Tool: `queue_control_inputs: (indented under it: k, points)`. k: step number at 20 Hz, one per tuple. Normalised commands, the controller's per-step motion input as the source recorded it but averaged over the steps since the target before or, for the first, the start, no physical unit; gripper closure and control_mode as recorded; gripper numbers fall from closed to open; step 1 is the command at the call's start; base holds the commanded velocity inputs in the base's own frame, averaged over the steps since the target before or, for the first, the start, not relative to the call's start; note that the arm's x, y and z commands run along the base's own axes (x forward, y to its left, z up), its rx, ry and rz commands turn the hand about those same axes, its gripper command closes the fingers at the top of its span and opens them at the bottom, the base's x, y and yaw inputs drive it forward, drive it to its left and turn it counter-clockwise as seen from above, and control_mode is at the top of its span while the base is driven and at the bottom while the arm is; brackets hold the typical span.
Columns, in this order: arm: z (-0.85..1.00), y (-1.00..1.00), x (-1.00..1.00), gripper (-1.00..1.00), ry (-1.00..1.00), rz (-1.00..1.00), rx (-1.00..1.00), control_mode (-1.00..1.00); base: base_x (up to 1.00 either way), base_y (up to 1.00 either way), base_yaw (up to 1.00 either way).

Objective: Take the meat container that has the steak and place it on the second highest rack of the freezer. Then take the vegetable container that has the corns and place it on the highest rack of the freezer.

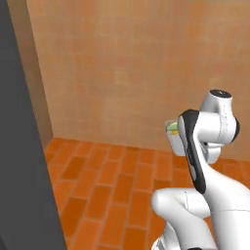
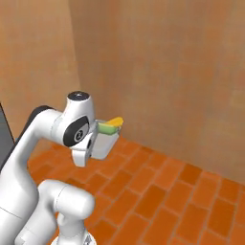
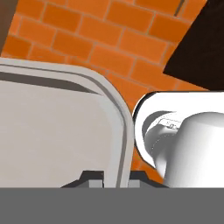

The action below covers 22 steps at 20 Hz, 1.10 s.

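The vegetable container (image 2: 102,143), a short grey tray, hangs in the air in front of my hand, tilted. The yellow corn (image 2: 114,123) and the green corn (image 2: 105,128) poke over its upper edge. In the left base view the vegetable container (image 1: 172,138) peeks out from behind my forearm. The hand view has the tray's grey side and rounded rim (image 3: 114,109) close up, with my gripper (image 3: 116,177) shut on that rim. The meat container, the steak and the highest rack are out of view.
A tall dark grey panel (image 1: 22,146) rises along the left edge; whether it belongs to the freezer I cannot tell. Tan walls (image 1: 136,63) meet in a corner ahead. Orange brick floor (image 2: 158,191) lies open below the tray.
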Motion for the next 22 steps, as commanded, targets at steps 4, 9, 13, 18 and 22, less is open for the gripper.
queue_control_inputs:
  k: [4, 9, 13, 18, 22]
  points:
    - [0.00, 0.00, 0.00, 1.00, 0.00, 0.00, 0.00, 1.00, 0.51, -0.26, 0.78]
    - [0.00, 0.00, 0.00, 1.00, 0.00, 0.00, 0.00, 1.00, 0.10, -0.24, 0.92]
    - [0.00, 0.00, 0.00, 1.00, 0.00, 0.00, 0.00, 1.00, 0.00, -0.23, 0.95]
    - [0.00, 0.00, 0.00, 1.00, 0.00, 0.00, 0.00, 1.00, 0.00, -0.26, 0.94]
    - [0.00, 0.00, 0.00, 1.00, 0.00, 0.00, 0.00, 1.00, 0.00, -0.21, 0.94]
